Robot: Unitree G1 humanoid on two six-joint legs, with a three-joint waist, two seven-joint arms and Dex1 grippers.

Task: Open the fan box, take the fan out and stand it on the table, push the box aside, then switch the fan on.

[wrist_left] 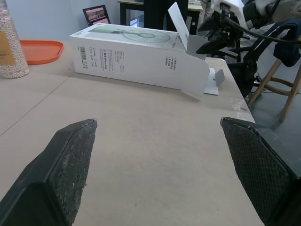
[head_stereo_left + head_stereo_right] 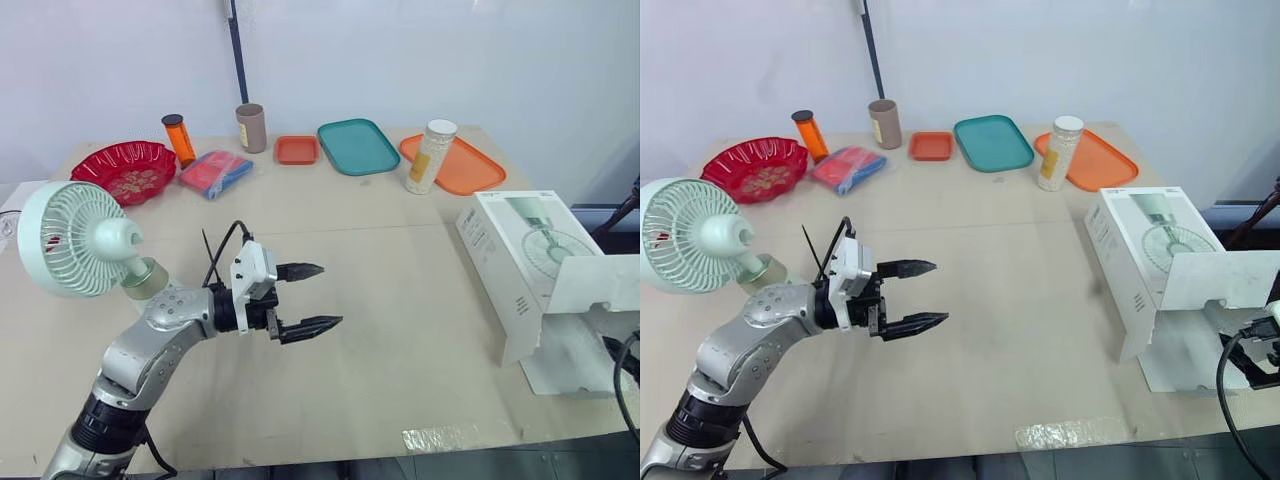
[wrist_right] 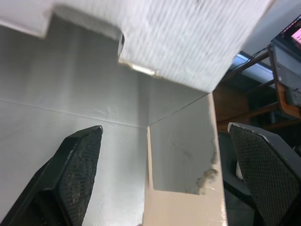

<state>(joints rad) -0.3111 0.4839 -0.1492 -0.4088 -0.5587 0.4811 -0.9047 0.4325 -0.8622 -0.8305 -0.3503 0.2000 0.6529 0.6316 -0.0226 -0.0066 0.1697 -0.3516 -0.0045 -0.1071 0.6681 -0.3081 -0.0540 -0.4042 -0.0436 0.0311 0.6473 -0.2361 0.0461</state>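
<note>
- While its two black fingers (image 1: pixel 70 165) stand wide apart with nothing between them, the left gripper (image 2: pixel 328 295) hangs just above the bare table (image 2: pixel 400 330), released.
- Straight ahead of these jaws, well apart from them, lies the white fan box (image 2: pixel 505 250) on its side, a fan printed on its upper face.
- Behind the left jaws, beside that arm's elbow, the pale green fan (image 2: pixel 75 240) is out of the box and upright on its foot on the table; the arm hides part of the foot.
- Spread just as wide and also empty, the right gripper (image 3: pixel 164 128) points into the open end of the box, with the raised flap (image 2: pixel 600 283) just above the jaws; I cannot tell whether a finger touches the cardboard.
- Farther out from the left jaws, along the far edge of the table, sit a red bowl (image 2: pixel 125 170), an orange bottle (image 2: pixel 179 138), a blue and red packet (image 2: pixel 215 173), a brown cup (image 2: pixel 251 127), a small orange tray (image 2: pixel 296 150) and a teal tray (image 2: pixel 358 146).
- Beyond the box from the right jaws stands a jar (image 2: pixel 430 156) of white beads at the edge of a large orange tray (image 2: pixel 470 168).
- Between the two grippers, at the near edge of the table, is a strip of clear tape (image 2: pixel 440 437).
</note>
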